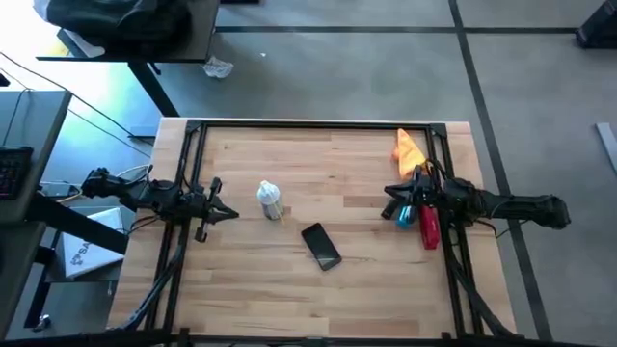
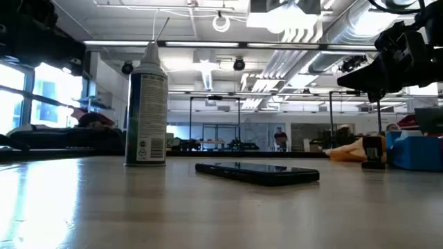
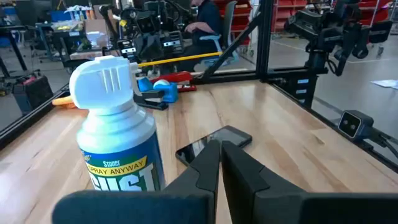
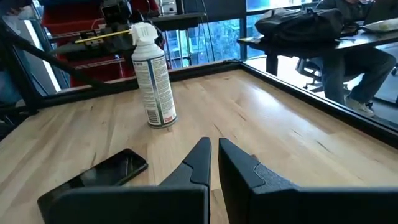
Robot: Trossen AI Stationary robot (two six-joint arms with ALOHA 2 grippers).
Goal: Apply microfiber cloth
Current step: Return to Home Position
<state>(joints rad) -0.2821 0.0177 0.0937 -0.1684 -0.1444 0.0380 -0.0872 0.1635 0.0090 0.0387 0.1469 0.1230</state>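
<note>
- Both arms are sitting low over the wooden table (image 1: 318, 159), so this looks like the pull-back-to-rest part of the job, with the wiping seemingly done.
- The left gripper (image 3: 219, 144) is carrying nothing, fingers pressed nearly together, and it's pointing past the aerosol spray can (image 1: 270, 199) just beside it.
- The right gripper (image 4: 213, 143) is looking the same: fingers together, nothing between them, aimed across at the can and the black phone (image 1: 321, 245).
- The orange microfiber cloth (image 1: 409, 149) is lying crumpled at the far right edge of the table, just behind the right arm and well apart from the phone.
- If I'm doing this retreat, I'm lifting first and then drawing each arm back. The left one especially, since a sideways swing risks tipping that upright can.
- Same idea on the right: I'm staying clear of the cloth so it's not getting dragged off the edge.
- The only container is the can, white nozzle cap on. I can't tell how much is in it.
</note>
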